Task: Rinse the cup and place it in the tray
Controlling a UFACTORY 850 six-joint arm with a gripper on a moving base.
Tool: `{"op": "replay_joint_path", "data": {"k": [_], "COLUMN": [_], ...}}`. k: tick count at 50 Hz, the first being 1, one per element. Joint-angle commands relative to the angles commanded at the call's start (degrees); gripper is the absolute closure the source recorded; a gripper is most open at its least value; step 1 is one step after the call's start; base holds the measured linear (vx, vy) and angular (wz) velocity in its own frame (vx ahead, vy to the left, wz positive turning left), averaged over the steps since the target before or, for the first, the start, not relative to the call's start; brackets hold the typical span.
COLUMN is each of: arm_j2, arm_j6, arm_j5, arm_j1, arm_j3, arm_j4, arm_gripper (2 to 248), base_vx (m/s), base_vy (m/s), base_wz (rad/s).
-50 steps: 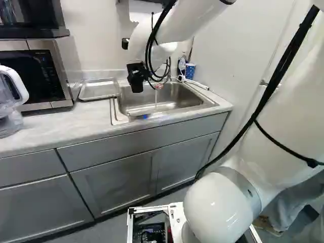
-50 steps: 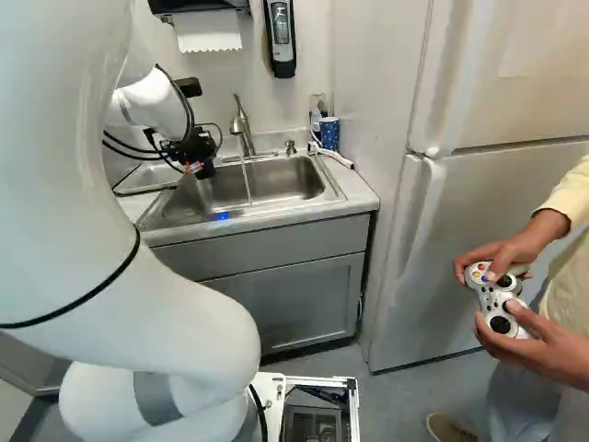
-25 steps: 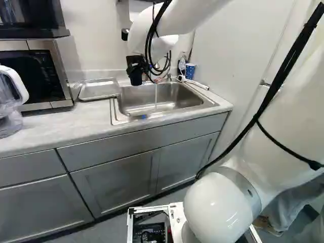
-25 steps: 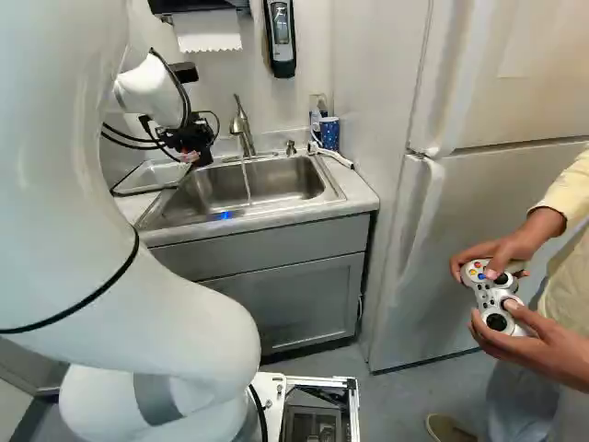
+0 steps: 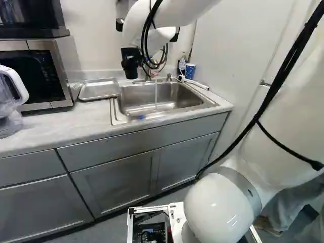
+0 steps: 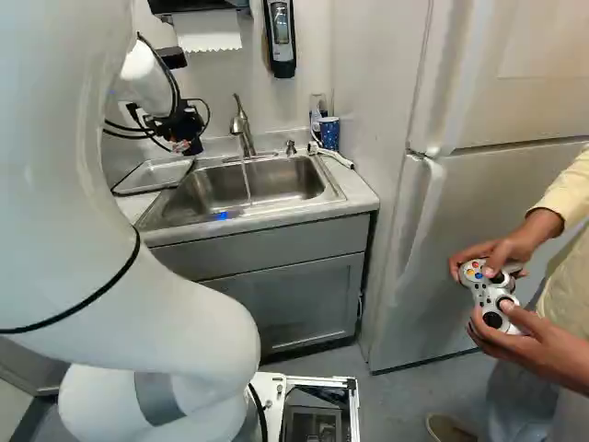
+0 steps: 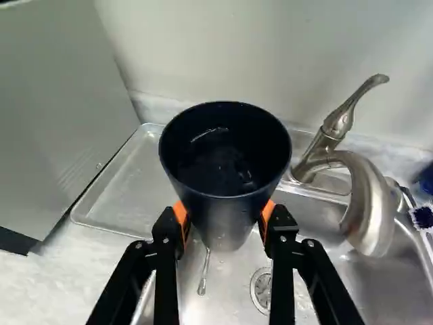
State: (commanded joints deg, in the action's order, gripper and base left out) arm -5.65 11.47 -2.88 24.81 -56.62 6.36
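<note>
Cup: dark navy (image 7: 229,217), smooth and glossy, wide at the mouth and narrowing to its base; the open mouth faces the wrist camera, with wet-looking glints inside and pale specks on the outer wall.
Jaws: the gripper (image 6: 188,138) is closed on the cup — one orange pad (image 7: 180,217) against each side, low on the tapering wall.
Cup's place: held in the air; the left base view shows it against the sink's tray-side back corner.
Under the cup: a thin, clear streak with a rounded end shows just past the base in the wrist view.
Tray: a shallow metal tray (image 7: 115,203) on the counter (image 5: 61,119), beside the sink (image 6: 276,182).
Tap: brushed metal (image 7: 369,203) — a thin stream of water (image 6: 247,184) runs from it into the sink.
</note>
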Motion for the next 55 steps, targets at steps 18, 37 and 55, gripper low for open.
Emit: {"op": "replay_joint_path", "data": {"k": [18,37,55], "arm_j2": [-0.1,-0.1,-0.1], "arm_j6": [0.0,-4.4,-15.1], "arm_j5": [0.0,0.0,0.0], "arm_j1": [0.6,0.6,0.6], "arm_j3": [-1.3,-1.3,-1.3], "arm_j4": [0.7,0.7,0.7], "arm_gripper": [129,129,129], "base_vx": [0.0,0.0,0.0], "base_vy": [0.0,0.0,0.0], "base_wz": [0.0,0.0,0.0]}}
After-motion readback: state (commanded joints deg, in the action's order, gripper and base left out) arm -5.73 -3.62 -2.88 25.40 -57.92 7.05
